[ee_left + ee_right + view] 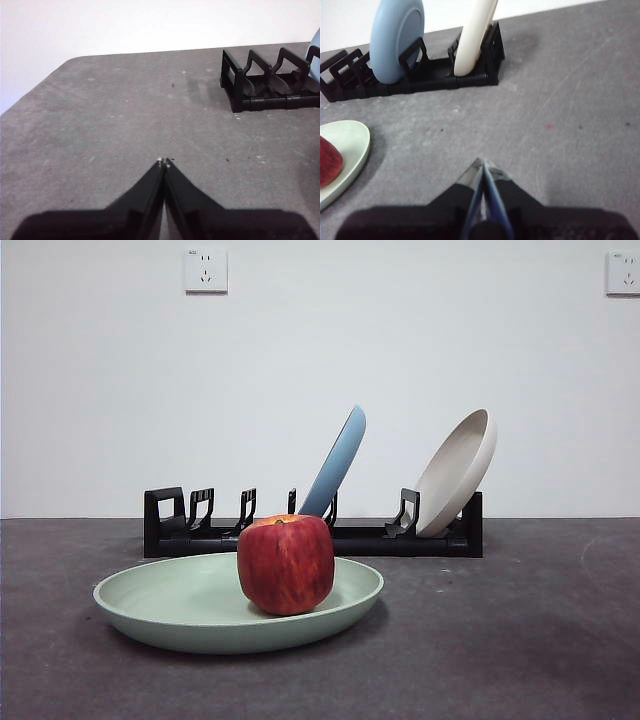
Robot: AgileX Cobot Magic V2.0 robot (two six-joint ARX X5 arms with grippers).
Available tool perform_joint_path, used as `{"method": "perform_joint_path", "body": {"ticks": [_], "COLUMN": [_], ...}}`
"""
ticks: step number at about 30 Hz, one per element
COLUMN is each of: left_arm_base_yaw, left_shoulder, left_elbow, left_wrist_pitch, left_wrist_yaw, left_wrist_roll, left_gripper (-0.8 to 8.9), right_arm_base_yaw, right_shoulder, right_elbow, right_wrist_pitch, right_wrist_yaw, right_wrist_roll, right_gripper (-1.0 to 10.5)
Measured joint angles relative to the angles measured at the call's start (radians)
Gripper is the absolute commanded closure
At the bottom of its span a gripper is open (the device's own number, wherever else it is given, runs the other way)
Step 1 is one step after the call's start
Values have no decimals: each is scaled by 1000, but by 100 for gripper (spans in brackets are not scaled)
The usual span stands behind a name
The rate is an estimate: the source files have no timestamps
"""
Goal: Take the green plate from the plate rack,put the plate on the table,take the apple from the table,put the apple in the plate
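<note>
The apple (286, 564) is sitting in the green plate (180, 600) on the table (540, 640), before the rack (310, 525). My left gripper (163, 162) and right gripper (481, 162) are hovering pressed together, empty. The blocky apple is looking stable, but bumping the plate could roll it out.

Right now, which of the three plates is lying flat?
The green plate, flat on the table with the apple in it. The light blue plate and cream plate stand tilted in the plate rack.
</note>
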Motion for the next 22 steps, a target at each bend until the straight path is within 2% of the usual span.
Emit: {"method": "perform_joint_path", "body": {"ticks": [22], "left_arm_base_yaw": [0], "left_shoulder": [0], "left_elbow": [0], "left_wrist_pitch": [0], "left_wrist_yaw": [0], "left_wrist_roll": [0], "left_gripper": [817], "right_arm_base_yaw": [0], "right_shoulder": [-17], "right_elbow": [-2], "right_wrist_pitch": [11], "right_wrist_yaw": [0], "right_wrist_roll": [16], "right_gripper": [946]}}
